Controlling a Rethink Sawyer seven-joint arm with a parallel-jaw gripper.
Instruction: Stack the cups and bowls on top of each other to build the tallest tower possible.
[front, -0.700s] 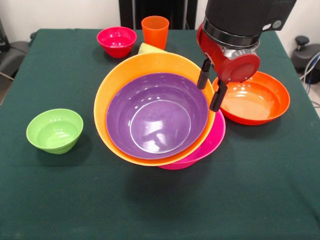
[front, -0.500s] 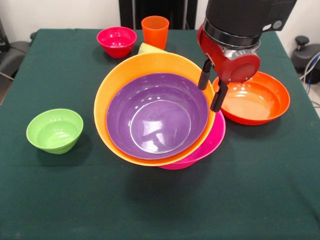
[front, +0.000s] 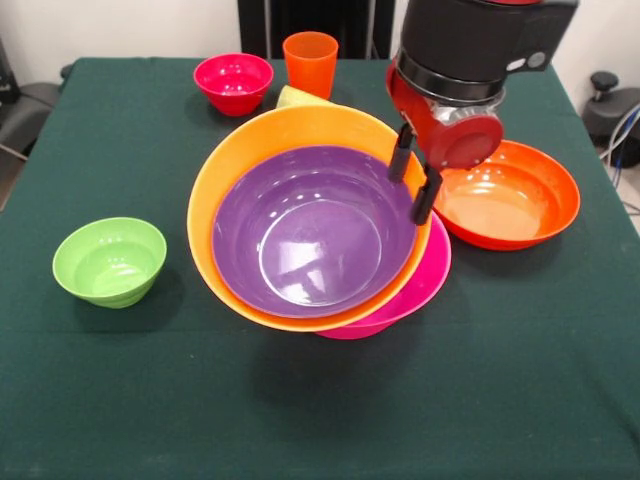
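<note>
At the tower's (front: 320, 240) right rim, my gripper (front: 412, 180) hovers with jaws parted and empty — bowls nested, tilted toward me, purple bowl (front: 312, 232) topmost.

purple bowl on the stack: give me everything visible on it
The purple bowl is large, round and glossy, plastic by its look, with light glare on its flat inner bottom. It is empty, open side up, tilted toward the camera, nested inside the yellow-orange bowl, whose rim rings it. The gripper, fingers apart, hangs at its rim on the picture's right; contact cannot be told.
</note>
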